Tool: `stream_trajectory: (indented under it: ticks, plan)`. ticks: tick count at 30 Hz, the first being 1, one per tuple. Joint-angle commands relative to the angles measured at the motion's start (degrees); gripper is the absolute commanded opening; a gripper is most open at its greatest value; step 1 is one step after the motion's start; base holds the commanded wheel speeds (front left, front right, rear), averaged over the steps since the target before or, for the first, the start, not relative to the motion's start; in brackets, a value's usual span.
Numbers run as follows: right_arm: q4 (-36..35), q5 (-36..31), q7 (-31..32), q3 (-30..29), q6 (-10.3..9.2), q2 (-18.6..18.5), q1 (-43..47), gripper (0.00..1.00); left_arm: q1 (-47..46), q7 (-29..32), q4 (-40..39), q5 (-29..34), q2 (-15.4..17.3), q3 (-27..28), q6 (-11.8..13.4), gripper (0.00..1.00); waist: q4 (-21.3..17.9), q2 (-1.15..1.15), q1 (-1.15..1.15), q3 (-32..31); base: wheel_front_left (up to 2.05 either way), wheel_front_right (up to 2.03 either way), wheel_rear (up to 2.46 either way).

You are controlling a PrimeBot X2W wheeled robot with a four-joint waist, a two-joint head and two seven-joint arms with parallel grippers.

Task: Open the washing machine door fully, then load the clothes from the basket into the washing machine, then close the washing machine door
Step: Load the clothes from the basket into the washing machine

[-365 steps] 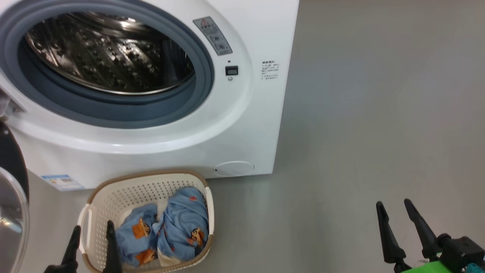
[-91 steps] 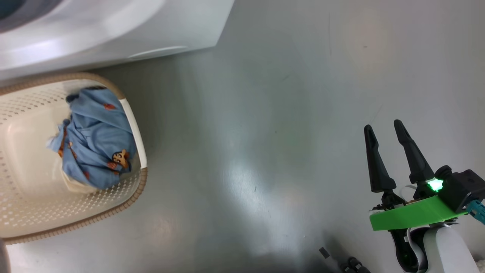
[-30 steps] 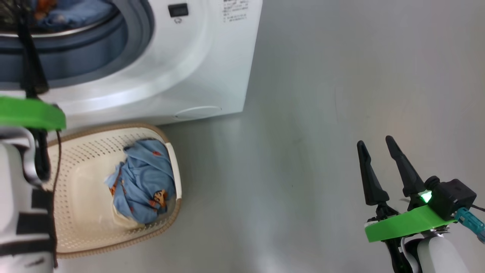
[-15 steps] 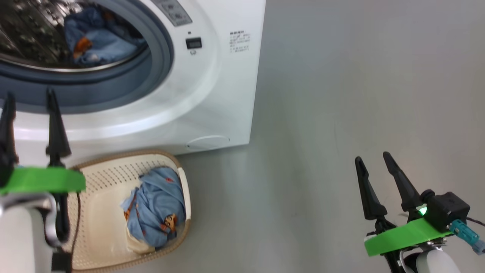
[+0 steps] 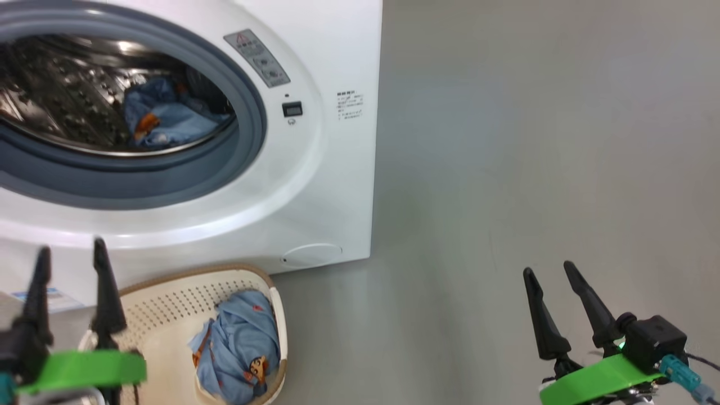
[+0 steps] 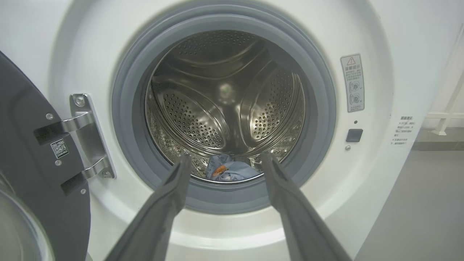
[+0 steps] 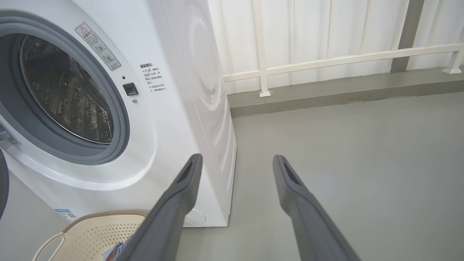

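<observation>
The left fingers stand wide apart with nothing between them. In the head view they point up at the machine, their tips over its white front just below the gasket. In the left wrist view the same fingers frame the mouth of the drum. One bundle of clothes lies on the drum's bottom, seen between the two tips and well beyond them. Left of these fingers the door hangs swung out on its hinge, dark inner face toward the camera.

In the head view the basket sits on the floor just right of the left fingers, close against the foot of the machine. More clothes are bunched at its right end, the end away from those fingers.

The right fingers are also spread wide and empty. They hang over bare floor, well to the right of basket and machine and touching neither. In the right wrist view these fingers point past the machine's front corner, which rises beyond the left-hand finger. The basket lies low to the left of that finger, with a scrap of blue cloth at the finger's base. Far beyond the tips runs a white railing.
</observation>
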Motion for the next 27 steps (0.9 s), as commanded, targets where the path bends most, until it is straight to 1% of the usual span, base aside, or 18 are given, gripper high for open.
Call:
stream_trajectory:
  ticks: [1,6,10,17,22,27]
  plan:
    - [-1.3,-0.5,-0.7,1.4,0.09,-0.1,0.2,1.00,0.5,-0.3,-1.9,-0.1,0.7,1.6,0.3,1.00,-0.1,0.00,0.00,-1.1,0.00,0.00,0.00]
    - [-1.1,-0.8,-0.7,1.9,0.09,-0.2,1.1,1.00,4.2,-0.3,-3.3,-0.4,-0.4,1.6,1.4,1.00,-0.1,0.00,0.00,-2.1,0.00,0.00,0.00]
    - [-1.0,-0.8,-0.7,2.2,0.09,-0.2,1.6,1.00,7.2,-0.3,-4.2,-0.5,-0.8,1.1,1.8,1.00,-0.1,0.00,0.00,-2.8,0.00,0.00,0.00]
    - [-1.2,-0.7,-0.7,1.9,0.09,-0.3,2.2,1.00,10.8,-0.3,-5.6,-0.9,-1.1,1.3,2.4,1.00,0.1,0.00,0.00,-3.2,0.00,0.00,0.00]
    - [-1.5,-0.7,-0.7,1.5,0.09,-0.4,2.5,1.00,12.9,-0.3,-6.1,-1.1,-1.2,0.1,2.5,1.00,0.4,0.00,0.00,-2.9,0.00,0.00,0.00]
    - [-1.9,-0.9,-0.7,1.4,0.09,-0.4,2.4,1.00,14.5,-0.3,-6.5,-0.5,-1.3,-0.7,3.3,1.00,0.5,0.00,0.00,-2.7,0.00,0.00,0.00]
